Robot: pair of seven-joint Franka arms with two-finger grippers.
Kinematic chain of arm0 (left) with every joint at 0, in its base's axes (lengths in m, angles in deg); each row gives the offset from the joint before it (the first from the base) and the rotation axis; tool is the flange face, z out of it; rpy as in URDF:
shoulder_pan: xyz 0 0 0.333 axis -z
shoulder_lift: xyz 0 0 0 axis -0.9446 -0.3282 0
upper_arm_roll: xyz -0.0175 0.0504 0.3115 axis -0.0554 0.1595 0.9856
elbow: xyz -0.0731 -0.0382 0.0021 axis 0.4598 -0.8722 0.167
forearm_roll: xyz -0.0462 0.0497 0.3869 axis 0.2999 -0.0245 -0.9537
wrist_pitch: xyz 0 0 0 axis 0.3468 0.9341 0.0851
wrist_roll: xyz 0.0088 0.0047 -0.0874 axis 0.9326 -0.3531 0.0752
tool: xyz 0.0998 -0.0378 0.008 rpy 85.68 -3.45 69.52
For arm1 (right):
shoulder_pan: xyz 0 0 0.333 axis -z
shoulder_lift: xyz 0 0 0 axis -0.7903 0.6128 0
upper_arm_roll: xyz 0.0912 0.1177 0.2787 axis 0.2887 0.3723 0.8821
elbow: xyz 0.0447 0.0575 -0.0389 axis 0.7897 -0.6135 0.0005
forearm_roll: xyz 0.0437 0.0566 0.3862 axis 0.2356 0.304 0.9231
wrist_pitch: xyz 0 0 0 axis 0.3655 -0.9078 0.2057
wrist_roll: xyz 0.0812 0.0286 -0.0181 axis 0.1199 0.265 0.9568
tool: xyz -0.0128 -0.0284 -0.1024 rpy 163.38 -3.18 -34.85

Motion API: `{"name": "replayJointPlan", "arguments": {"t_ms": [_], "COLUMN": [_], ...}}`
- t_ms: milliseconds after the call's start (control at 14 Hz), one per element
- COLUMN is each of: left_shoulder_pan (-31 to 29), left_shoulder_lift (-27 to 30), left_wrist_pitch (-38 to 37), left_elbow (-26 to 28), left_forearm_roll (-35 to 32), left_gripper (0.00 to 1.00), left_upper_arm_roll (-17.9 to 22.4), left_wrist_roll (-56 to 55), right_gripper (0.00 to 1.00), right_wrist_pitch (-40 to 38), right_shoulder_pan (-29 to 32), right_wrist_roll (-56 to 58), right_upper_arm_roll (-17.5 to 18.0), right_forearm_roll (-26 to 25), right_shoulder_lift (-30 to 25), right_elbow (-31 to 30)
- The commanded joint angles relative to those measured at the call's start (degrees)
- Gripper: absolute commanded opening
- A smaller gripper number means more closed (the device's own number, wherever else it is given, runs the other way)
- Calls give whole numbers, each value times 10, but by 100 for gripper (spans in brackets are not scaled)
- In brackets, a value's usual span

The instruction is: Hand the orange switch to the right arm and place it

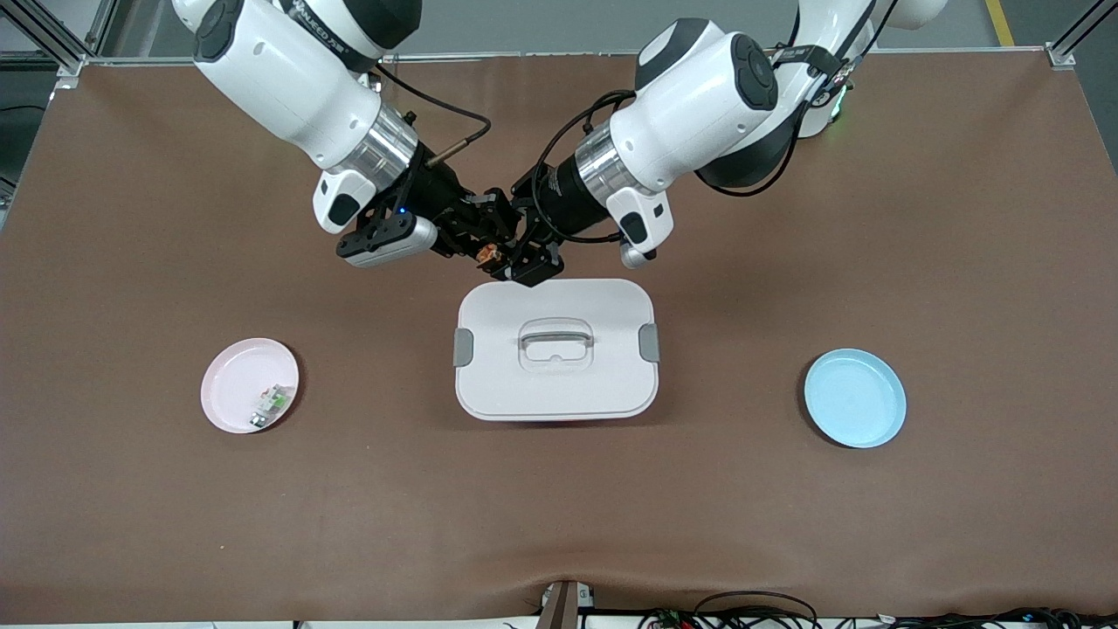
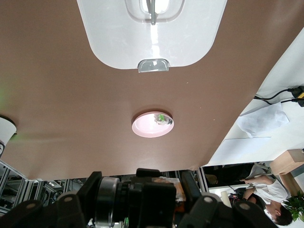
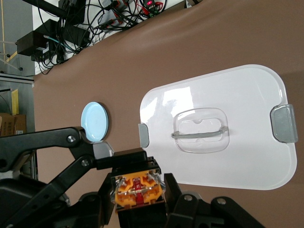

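The orange switch (image 1: pixel 490 253) hangs in the air between both grippers, over the table just past the white box's edge on the robots' side. My left gripper (image 1: pixel 527 262) is shut on it. In the left wrist view (image 2: pixel 142 190) the switch lies lengthwise between the fingers, with its orange end (image 2: pixel 179 190) at one side. My right gripper (image 1: pixel 476 236) meets it from the right arm's end. In the right wrist view (image 3: pixel 137 192) its fingers (image 3: pixel 173 190) hug both sides of the orange end (image 3: pixel 137 189).
A white lidded box (image 1: pixel 498 384) with a clear handle and grey clips sits mid-table, directly under the grippers' front edge. A pink plate (image 1: pixel 229 384) holding a whitish-and-green part (image 1: pixel 272 402) lies toward the right arm's end. A blue plate (image 1: pixel 854 397) lies toward the left arm's end.
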Motion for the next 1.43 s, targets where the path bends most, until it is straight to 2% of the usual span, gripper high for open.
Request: {"name": "replayJointPlan", "arguments": {"t_ms": [0,71,143,214,286,429,500,1000,1357], "left_shoulder_pan": [5,5,5,5,5,5,5,2,-6], "left_shoulder_lift": [4,4,4,4,4,5,5,8,22], "left_wrist_pitch": [2,3,2,2,2,2,2,-6,-94], "left_elbow": [-3,-3,-3,-4,-4,-5,-6,-6,-7], "left_forearm_roll": [-19,-19,-19,-24,-33,-35,-35,-37,-100], "left_gripper": [40,43,52,70,81,89,100,100,100], "left_upper_arm_roll": [4,4,4,3,2,0,0,0,-1], "left_wrist_roll": [-18,-18,-17,-17,-17,-17,-17,-13,3], "right_gripper": [0,0,0,0,0,0,0,0,0], "right_wrist_pitch": [-13,-13,-13,-13,-13,-14,-13,-12,-13], "right_shoulder_pan": [-3,-3,-4,-4,-4,-5,-5,-6,-5], "right_wrist_roll": [-19,-19,-19,-20,-20,-20,-20,-21,-20], "right_upper_arm_roll": [-5,-5,-5,-5,-5,-5,-5,-5,-5], "right_forearm_roll": [3,3,3,3,3,3,3,3,3], "right_shoulder_lift": [8,8,9,9,9,9,9,10,10], "right_elbow": [9,9,8,8,7,7,7,8,8]}}
